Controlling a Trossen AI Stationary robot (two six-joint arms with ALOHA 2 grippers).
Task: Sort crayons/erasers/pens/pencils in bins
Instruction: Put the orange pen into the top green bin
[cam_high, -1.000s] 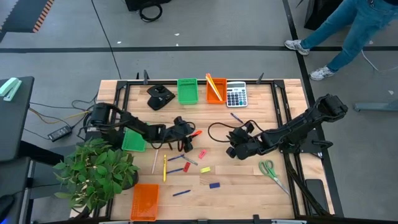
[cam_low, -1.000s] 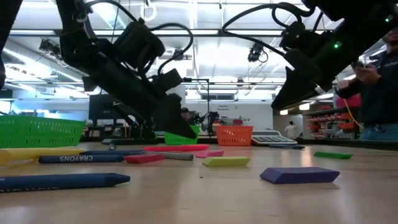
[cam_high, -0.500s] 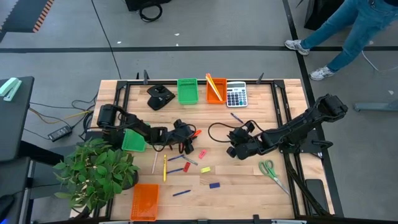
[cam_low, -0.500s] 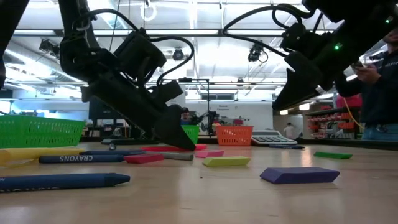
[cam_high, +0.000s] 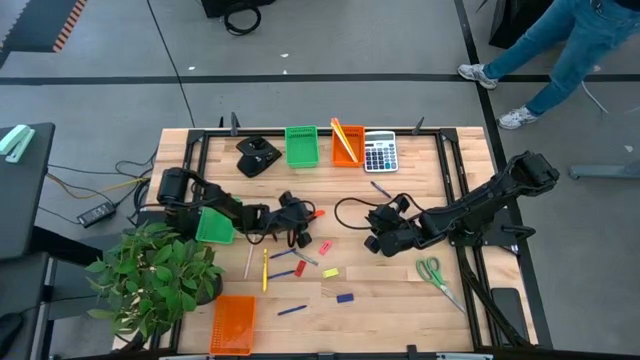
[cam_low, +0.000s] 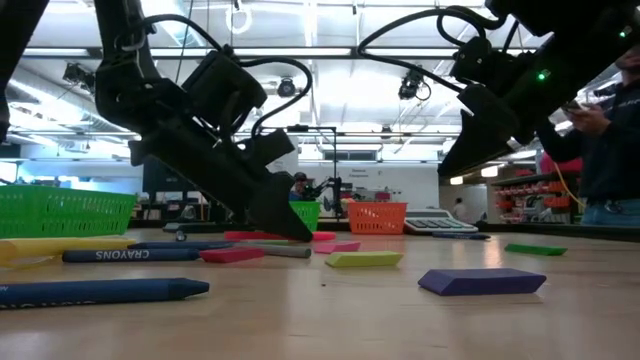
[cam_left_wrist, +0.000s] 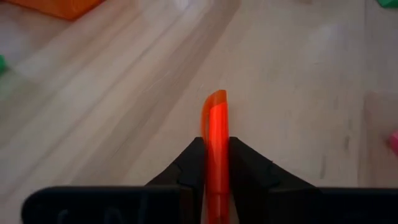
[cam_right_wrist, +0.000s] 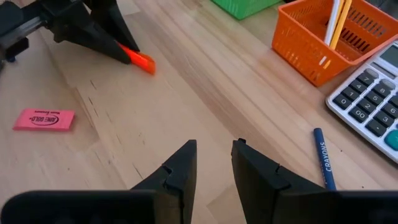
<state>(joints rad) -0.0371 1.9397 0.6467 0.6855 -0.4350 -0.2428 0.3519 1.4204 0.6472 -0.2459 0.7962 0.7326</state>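
My left gripper (cam_high: 304, 219) reaches out from the table's left, low over the middle, and is shut on an orange-red crayon (cam_left_wrist: 215, 115). The right wrist view shows that crayon's tip (cam_right_wrist: 143, 61) poking out of the dark fingers. My right gripper (cam_high: 372, 242) hovers open to the right of it, nothing between its fingers (cam_right_wrist: 184, 163). Erasers lie loose on the wood: pink (cam_high: 325, 247), red (cam_high: 299, 268), yellow (cam_high: 330, 272) and blue (cam_high: 345, 297). A yellow pencil (cam_high: 265, 268) lies near them. One green bin (cam_high: 301, 146) and an orange bin (cam_high: 347, 145) holding a pencil stand at the far edge. My left gripper pinches the orange-red crayon between its two fingers (cam_left_wrist: 186, 165), one on each long side. The fingers slant down from the table's left and lie along the crayon. Its free end (cam_left_wrist: 216, 99) sticks out past the fingertips, low over the wood; whether it rests on the table I cannot tell.
A second green bin (cam_high: 214, 226) sits beside the left arm and a second orange bin (cam_high: 234, 323) at the near left. A calculator (cam_high: 380, 152), scissors (cam_high: 435, 272), a potted plant (cam_high: 155, 275) and a blue crayon (cam_right_wrist: 323, 163) are also here. A person stands beyond the far edge.
My left gripper has sunk a little toward the table at the orange-red crayon, and its fingers have closed on it. The right arm has kept still.
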